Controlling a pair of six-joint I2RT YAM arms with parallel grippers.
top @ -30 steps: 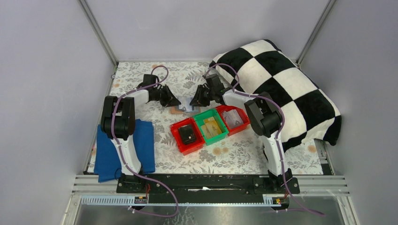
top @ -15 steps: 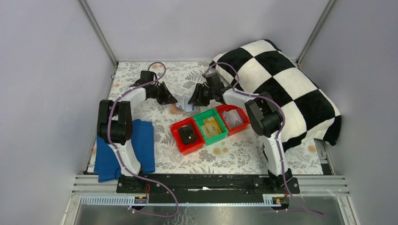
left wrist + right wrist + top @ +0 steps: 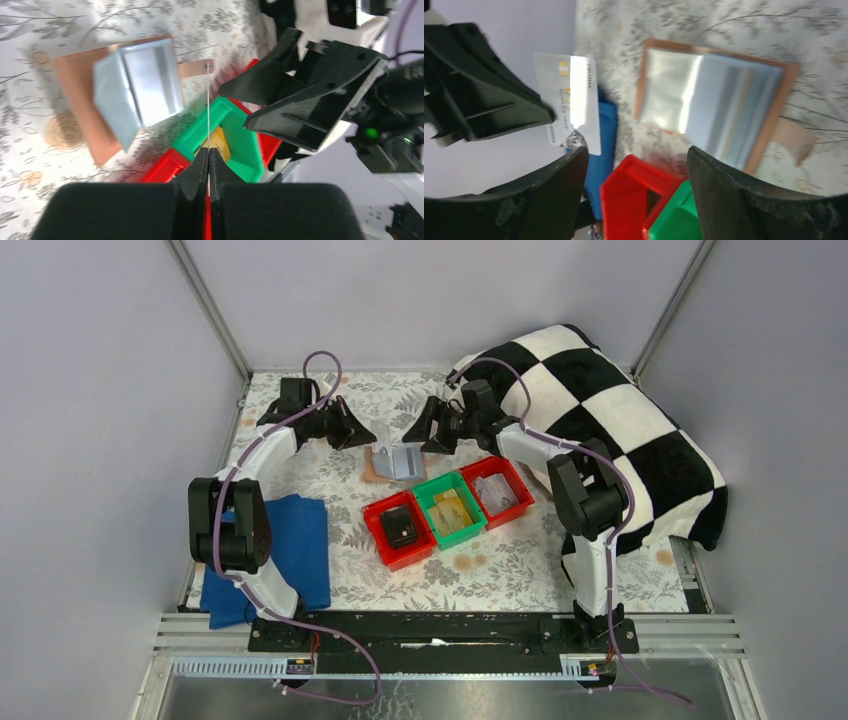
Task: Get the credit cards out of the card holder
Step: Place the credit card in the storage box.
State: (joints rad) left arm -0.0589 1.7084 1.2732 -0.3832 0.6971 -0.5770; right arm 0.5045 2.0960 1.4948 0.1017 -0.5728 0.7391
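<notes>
The salmon-pink card holder (image 3: 378, 466) lies unfolded on the floral table, its grey striped lining (image 3: 147, 85) facing up, just behind the bins. My left gripper (image 3: 208, 150) hangs to its left, shut on one white credit card (image 3: 571, 102). The left wrist view shows that card edge-on as a thin line. My right gripper (image 3: 638, 152) hovers above the holder (image 3: 716, 107) with its jaws wide apart and nothing between them. Grey-blue credit cards (image 3: 724, 110) show as stripes in the holder's slots. Both grippers (image 3: 360, 436) (image 3: 418, 436) are clear of the holder.
Three small bins stand in a row just in front of the holder: a red one (image 3: 385, 550) holding a black item, a green one (image 3: 440, 485) holding yellowish cards, and a red one (image 3: 520, 502) holding pale cards. A blue cloth (image 3: 290, 550) lies at left and a checkered cushion (image 3: 610, 440) at right.
The left gripper closed on a card and drew it up, out of the holder. The right gripper opened, let go of the holder and lifted back.
</notes>
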